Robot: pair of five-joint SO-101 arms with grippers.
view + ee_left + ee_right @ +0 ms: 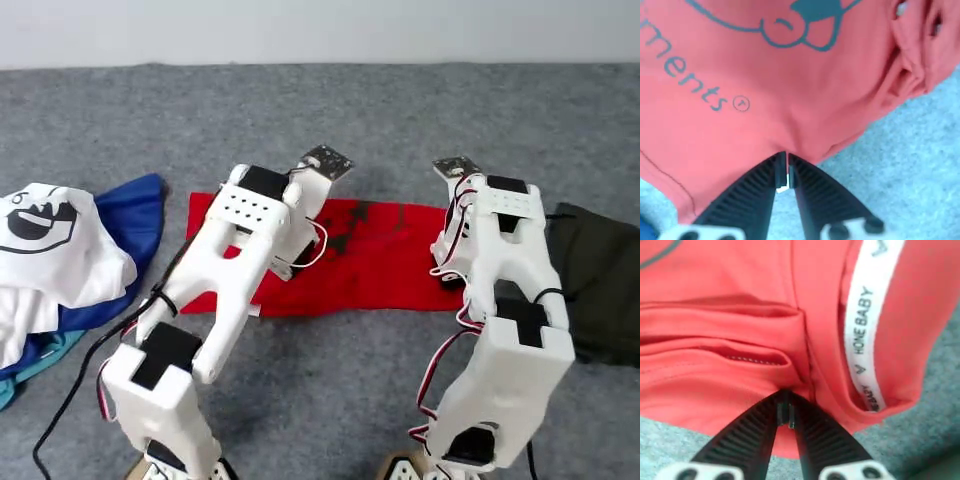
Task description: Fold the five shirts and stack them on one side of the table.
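Observation:
A red shirt (375, 250) with a dark print lies folded into a wide band across the middle of the grey table. My left gripper (784, 171) is shut but empty, just above the left part of the red shirt (765, 90). My right gripper (785, 410) is shut on the red shirt (740, 355) at its right end, beside the white neck tape (867, 325). In the high view both arms lean over the shirt and hide the grippers. A white shirt (45, 245) with a black face print lies crumpled on a blue shirt (125, 235) at the far left.
A dark olive shirt (600, 280) lies at the right edge, close to the right arm. A strip of teal cloth (30, 360) pokes out under the pile at the left. Bare grey carpet (330, 380) stretches in front of the red shirt and behind it.

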